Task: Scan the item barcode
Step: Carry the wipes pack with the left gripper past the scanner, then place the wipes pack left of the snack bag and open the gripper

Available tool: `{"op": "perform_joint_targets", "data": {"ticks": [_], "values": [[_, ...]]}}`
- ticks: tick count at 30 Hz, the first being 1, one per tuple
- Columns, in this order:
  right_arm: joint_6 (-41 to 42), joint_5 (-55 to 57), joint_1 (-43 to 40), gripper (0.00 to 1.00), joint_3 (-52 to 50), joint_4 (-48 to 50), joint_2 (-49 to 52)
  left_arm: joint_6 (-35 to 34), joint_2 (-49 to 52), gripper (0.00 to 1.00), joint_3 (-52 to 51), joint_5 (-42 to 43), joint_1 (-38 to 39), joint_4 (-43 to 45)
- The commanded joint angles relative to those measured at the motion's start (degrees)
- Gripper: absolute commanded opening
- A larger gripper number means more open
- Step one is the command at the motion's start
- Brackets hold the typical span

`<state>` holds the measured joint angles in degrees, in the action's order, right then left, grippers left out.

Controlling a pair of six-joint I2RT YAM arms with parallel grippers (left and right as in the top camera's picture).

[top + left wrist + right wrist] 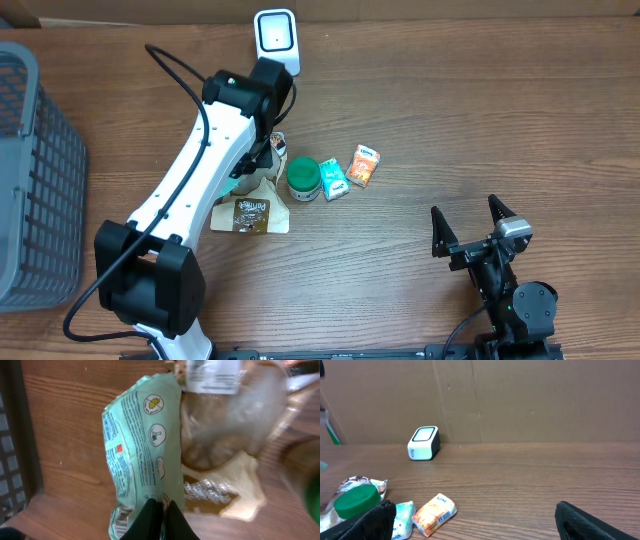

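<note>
The right gripper (465,213) sat nearest the robot's base, well above the table (560,120), with its jaws spread wide and holding nothing. Farther out, at mid-table, lay a cluster of goods: a brown pouch (250,215), a green-lidded jar (304,177), a small teal packet (333,179) and an orange packet (364,165). The left gripper (161,512) reached over the left side of this cluster, its jaws pinched tight on one end of a mint-green packet (140,445). That packet lay partly over a clear bag (230,425); whether it was off the table could not be determined. A grey basket (30,180) stood at the left edge. The white scanner (275,38) stood at the far edge, well apart from the packet.
</note>
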<state>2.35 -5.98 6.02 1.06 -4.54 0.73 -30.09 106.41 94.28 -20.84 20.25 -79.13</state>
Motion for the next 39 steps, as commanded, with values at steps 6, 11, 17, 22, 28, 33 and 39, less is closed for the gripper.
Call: {"op": "perform_joint_targets", "data": {"ticks": [6, 11, 17, 22, 28, 33, 39], "values": [[0.2, -0.1, -0.2, 1.0, -0.6, 0.3, -0.6, 4.0, -0.3, 0.04, -12.4, -3.7, -5.4, 11.1], [0.2, -0.1, -0.2, 1.0, -0.6, 0.2, -0.6, 10.2, -0.3, 0.04, -18.3, -3.7, -7.6, 20.9], [0.2, -0.1, -0.2, 1.0, -0.6, 0.3, -0.6, 11.9, -0.3, 0.64, -20.2, -2.4, -7.7, 25.2], [0.2, -0.1, -0.2, 1.0, -0.6, 0.3, -0.6, 11.6, -0.8, 0.69, -18.8, 1.2, -7.7, 24.1], [0.2, -0.1, -0.2, 1.0, -0.6, 0.3, -0.6, 12.7, -5.8, 0.69, -12.8, 8.4, -7.9, 21.8], [0.2, -0.1, -0.2, 1.0, -0.6, 0.2, -0.6, 17.7, -13.2, 0.79, -6.6, 15.0, -7.9, 19.4], [0.2, -0.1, -0.2, 1.0, -0.6, 0.3, -0.6, 26.7, -22.1, 0.88, -3.0, 17.0, -9.5, 17.2]]}}
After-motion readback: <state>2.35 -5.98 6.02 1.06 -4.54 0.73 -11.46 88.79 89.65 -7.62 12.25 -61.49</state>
